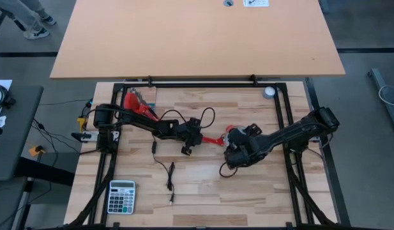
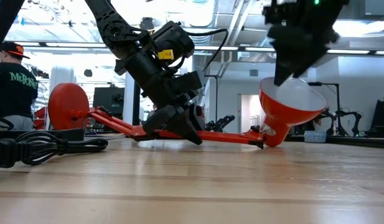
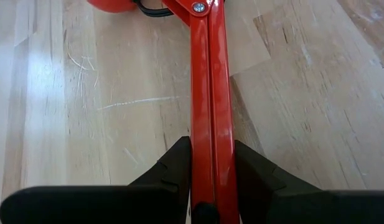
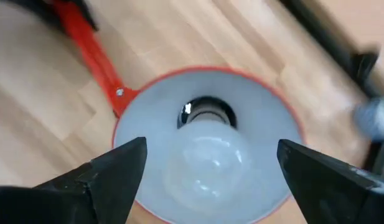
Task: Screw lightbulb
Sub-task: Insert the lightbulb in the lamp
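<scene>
— Bulb (image 4: 204, 158)? Where is it?
— In the mouth of the red shade (image 4: 266, 115), its base pointing at the socket (image 4: 207, 112) in the middle. The shade is tilted upward at the end of the lamp arm (image 3: 210, 112), which lies across the wooden table (image 1: 203, 185).
— And the right gripper (image 4: 207, 168)?
— Over the shade, fingers (image 4: 117, 168) spread wide on either side of the bulb, not touching it.
— The left gripper (image 3: 211, 171)?
— Clamped on the lamp arm, low at the table. A calculator (image 1: 122, 196) sits near the front corner.
</scene>
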Controlling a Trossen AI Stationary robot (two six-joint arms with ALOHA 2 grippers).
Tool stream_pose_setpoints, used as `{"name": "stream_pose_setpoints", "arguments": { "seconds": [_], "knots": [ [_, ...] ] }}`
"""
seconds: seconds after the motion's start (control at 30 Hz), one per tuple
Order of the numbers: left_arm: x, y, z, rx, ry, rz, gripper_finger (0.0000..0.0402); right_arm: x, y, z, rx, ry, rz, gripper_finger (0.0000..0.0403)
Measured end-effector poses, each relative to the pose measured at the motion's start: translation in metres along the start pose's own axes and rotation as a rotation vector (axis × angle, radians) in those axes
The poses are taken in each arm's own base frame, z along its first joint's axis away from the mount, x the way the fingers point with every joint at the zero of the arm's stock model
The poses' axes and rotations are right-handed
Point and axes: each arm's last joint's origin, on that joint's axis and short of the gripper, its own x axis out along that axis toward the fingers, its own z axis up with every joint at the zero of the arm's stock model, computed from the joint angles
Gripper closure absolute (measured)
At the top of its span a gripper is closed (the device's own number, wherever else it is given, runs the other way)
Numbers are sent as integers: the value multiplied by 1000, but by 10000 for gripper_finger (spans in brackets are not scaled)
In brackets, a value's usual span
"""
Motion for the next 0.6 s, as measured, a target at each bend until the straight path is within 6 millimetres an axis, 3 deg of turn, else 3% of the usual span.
{"name": "stream_pose_setpoints", "arguments": {
  "seconds": [0.1, 0.3, 0.47, 0.6],
  "knots": [
    [0, 0, 0, 0, 0, 0, 320, -13, 2, 0, -231, -20, 16, 30],
    [0, 0, 0, 0, 0, 0, 320, -30, 12, -26, -793, -75, 46, 28],
    [0, 0, 0, -1, 0, 1, 320, -26, 7, -41, -910, -112, -60, 28],
    [0, 0, 0, -1, -2, 1, 320, -12, 5, -49, -979, -103, -96, 28]
  ]
}}
